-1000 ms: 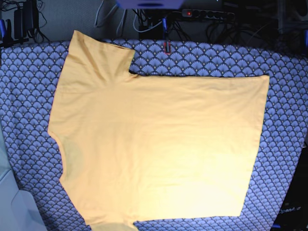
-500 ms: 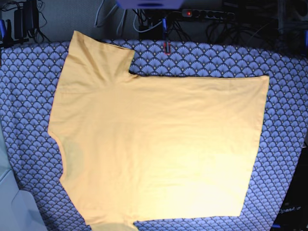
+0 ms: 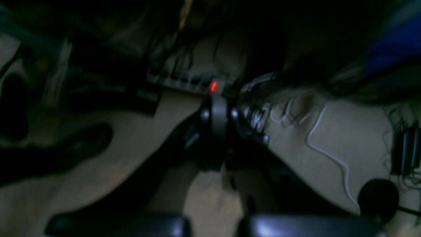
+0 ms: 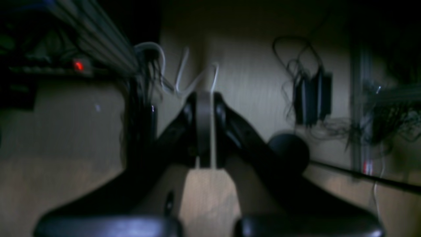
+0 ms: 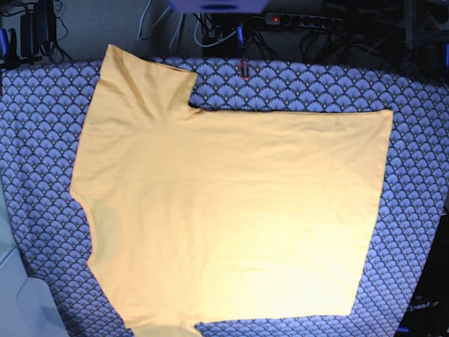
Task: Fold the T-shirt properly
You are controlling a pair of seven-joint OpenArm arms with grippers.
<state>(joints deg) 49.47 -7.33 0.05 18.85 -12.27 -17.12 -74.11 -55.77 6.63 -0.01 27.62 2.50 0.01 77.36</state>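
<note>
T-shirt [image 5: 231, 210] unmoved, hands elsewhere

You have a table draped in a blue-grey scallop-patterned cloth [image 5: 421, 182]. On it the yellow-orange T-shirt [image 5: 231, 210] lies spread flat, neck toward nine o'clock, hem toward three, one sleeve toward eleven o'clock.

The base view is brightly and evenly lit from above, with a washed-out glare patch low on the T-shirt [image 5: 231, 210] and almost no cast shadows on the patterned cloth [image 5: 414, 203]. The cloth's edges bow like a wide-angle lens, and the background behind is dark. Both wrist views are very dim, soft and blurred; only a red indicator light [image 3: 213, 86] stands out, and the dark fingers [image 4: 204, 131] are perhaps out of focus.
</note>
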